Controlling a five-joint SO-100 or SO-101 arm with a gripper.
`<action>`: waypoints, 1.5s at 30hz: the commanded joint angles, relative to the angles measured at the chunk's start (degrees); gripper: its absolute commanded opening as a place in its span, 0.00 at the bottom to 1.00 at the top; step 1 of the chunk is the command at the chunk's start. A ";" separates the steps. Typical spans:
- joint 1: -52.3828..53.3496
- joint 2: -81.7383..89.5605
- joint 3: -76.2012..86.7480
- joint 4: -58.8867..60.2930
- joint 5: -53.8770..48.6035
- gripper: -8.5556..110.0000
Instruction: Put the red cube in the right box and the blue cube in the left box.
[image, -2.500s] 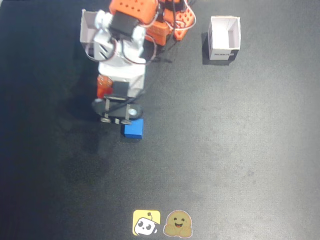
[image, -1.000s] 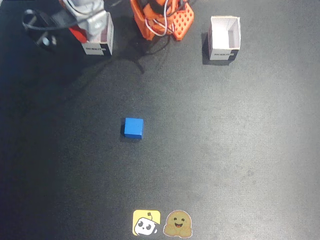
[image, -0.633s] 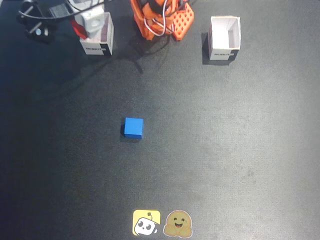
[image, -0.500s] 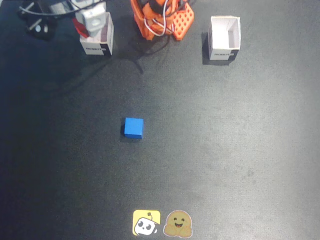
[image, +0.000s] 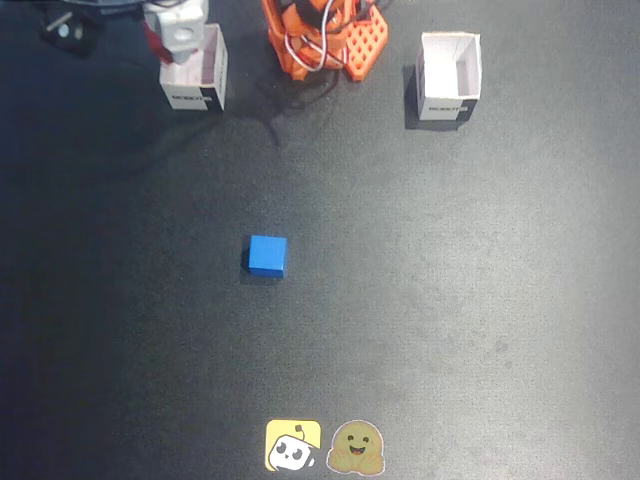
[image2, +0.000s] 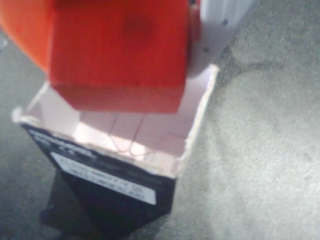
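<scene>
In the wrist view the red cube sits between the fingers of my gripper, held just above the open top of a white box with a dark lettered front. In the fixed view my gripper hangs over the box at the upper left, and the gripper hides part of the cube there. The blue cube lies alone on the mat in the middle. The other white box stands open and empty at the upper right.
The arm's orange base stands at the top centre between the two boxes. A dark mat covers the table. Two sticker logos lie at the bottom edge. A dark object sits at the top left corner.
</scene>
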 joint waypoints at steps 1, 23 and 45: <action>0.79 1.58 -0.09 -0.97 1.05 0.19; 1.49 6.59 3.08 -3.60 -2.46 0.15; -31.99 27.25 8.96 -6.50 -15.38 0.07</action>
